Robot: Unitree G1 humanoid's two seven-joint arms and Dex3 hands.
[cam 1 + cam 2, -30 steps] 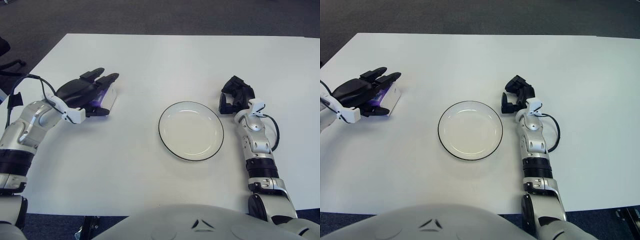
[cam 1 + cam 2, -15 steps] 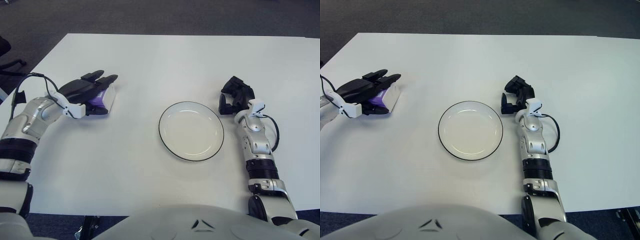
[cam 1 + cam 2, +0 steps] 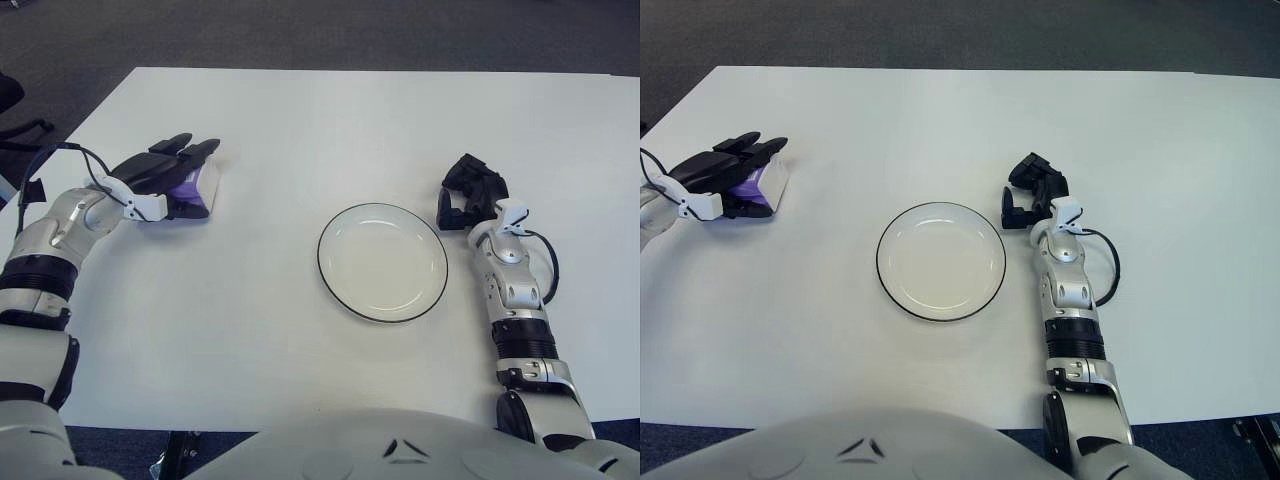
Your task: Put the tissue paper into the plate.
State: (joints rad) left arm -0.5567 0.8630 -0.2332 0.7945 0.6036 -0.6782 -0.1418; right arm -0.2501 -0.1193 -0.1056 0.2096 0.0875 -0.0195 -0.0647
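The plate [image 3: 382, 261] sits mid-worktop [image 3: 300, 340], the right robot hand [image 3: 470, 192] curled, holding nothing, just right of it. Far left, the left robot hand [image 3: 165, 175] lies with fingers extended over the tissue paper [image 3: 196, 189], covering it.

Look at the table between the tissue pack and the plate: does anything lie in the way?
Nothing visible does. The left hand covers the tissue pack at the table's left side, and only bare tabletop separates it from the plate. The right hand shows beyond the plate's right edge, off that path.
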